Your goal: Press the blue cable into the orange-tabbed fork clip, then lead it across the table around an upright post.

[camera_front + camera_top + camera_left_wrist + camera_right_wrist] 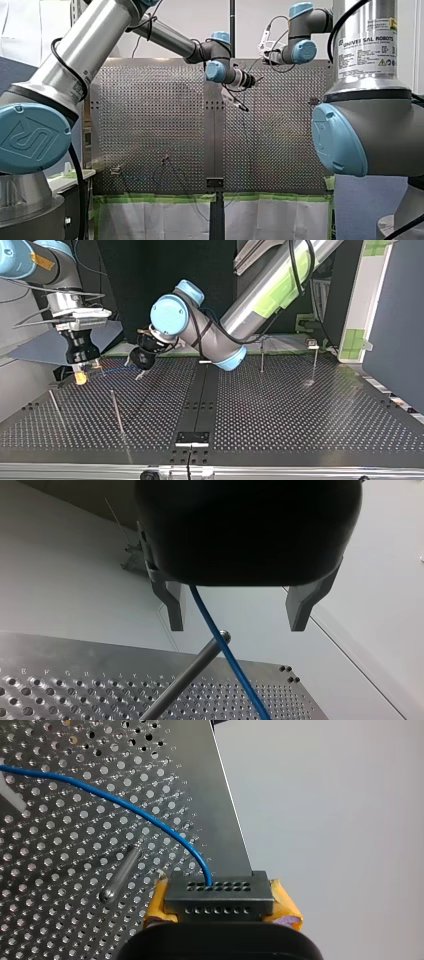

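1. Clamping a dark grey perforated block between its yellow pads, my right gripper sits at the top view's 9 o'clock, low over the perforated metal table.
2. The thin blue cable enters the block's upper holes, then arcs over the table past a slim steel post.
3. My left gripper, at the top view's 10 o'clock, stands wide, the cable loose between its grey metal fingers.
4. The cable drops beside one finger and crosses a round-tipped metal rod; contact cannot be told.
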Available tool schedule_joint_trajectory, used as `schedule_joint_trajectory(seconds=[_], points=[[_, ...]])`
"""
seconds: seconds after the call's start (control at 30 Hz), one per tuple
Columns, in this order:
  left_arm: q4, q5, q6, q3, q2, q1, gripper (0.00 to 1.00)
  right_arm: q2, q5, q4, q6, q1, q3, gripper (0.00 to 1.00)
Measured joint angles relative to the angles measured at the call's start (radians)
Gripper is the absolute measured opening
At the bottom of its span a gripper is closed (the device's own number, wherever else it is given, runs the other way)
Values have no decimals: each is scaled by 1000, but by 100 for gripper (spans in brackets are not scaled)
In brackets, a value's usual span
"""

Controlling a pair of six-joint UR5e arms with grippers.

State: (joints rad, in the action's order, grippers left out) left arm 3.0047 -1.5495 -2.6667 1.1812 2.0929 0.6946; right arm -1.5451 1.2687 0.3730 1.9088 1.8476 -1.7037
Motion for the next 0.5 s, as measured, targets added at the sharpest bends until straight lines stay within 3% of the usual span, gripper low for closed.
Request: schedule_joint_trajectory(seconds=[0.5], points=[[-12,-7,12,0,-5,-4,96,1,1,2,-1,2,0,0]])
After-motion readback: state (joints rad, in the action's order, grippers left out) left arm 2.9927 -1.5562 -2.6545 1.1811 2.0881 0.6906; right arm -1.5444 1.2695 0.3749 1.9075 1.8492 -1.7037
